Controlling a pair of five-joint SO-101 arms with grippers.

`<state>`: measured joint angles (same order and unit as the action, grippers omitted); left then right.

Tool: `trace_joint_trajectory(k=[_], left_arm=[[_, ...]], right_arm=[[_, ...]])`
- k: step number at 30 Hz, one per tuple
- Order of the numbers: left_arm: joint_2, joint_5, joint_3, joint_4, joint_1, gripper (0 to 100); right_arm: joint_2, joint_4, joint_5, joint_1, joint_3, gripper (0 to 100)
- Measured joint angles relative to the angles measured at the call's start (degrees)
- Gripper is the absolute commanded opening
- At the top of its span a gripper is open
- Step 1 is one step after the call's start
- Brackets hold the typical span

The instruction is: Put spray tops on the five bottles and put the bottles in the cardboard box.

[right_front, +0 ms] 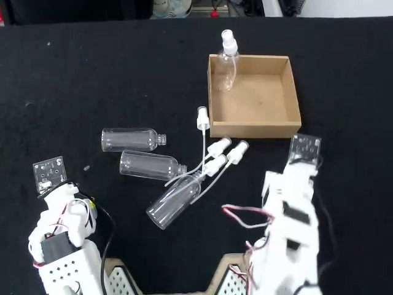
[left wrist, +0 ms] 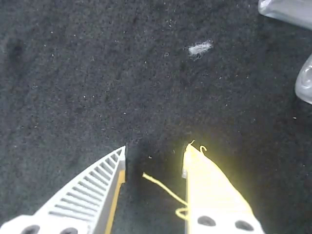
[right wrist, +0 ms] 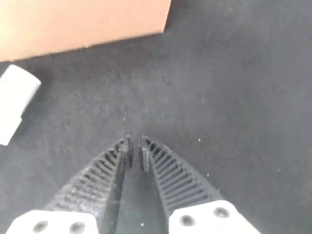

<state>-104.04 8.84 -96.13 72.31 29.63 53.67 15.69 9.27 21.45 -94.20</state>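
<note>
A cardboard box (right_front: pixel 288 126) stands open at the back right. One clear bottle with a spray top (right_front: pixel 228 61) leans in its far left corner. Three uncapped clear bottles lie on the black cloth: one (right_front: pixel 132 139), a second (right_front: pixel 150 165) and a third (right_front: pixel 175 200). Several loose white spray tops with thin tubes lie between them and the box, around (right_front: pixel 219 147). My left gripper (left wrist: pixel 153 152) hovers open over bare cloth near the front left, with bottle ends (left wrist: pixel 304 80) beyond it. My right gripper (right wrist: pixel 135 147) is shut and empty, just in front of the box wall (right wrist: pixel 83 19), with a spray top (right wrist: pixel 14 100) beside it.
The left arm (right_front: pixel 61 227) sits at the front left and the right arm (right_front: pixel 295 209) at the front right, with red wires looping beside it. A bit of white lint (left wrist: pixel 200 47) lies on the cloth. Black cloth stretches bare across the far left.
</note>
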Motion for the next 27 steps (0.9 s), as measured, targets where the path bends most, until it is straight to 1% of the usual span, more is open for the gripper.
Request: trace_joint_trajectory(k=[3, 12, 23, 27], left_arm=[[0.0, 0.0, 0.0, 0.0, 0.0, 19], [0.0, 0.0, 0.0, 0.0, 0.0, 19], [0.0, 0.0, 0.0, 0.0, 0.0, 19], [0.0, 0.0, 0.0, 0.0, 0.0, 19]], right_arm=[[8.09, 1.93, 0.0, 0.0, -2.11, 1.1], [26.55, 25.14, 0.09, 0.0, -2.9, 1.1], [43.87, 51.52, 0.09, 0.0, -2.9, 1.1], [48.88, 56.0, 0.09, 0.0, -2.81, 1.1]])
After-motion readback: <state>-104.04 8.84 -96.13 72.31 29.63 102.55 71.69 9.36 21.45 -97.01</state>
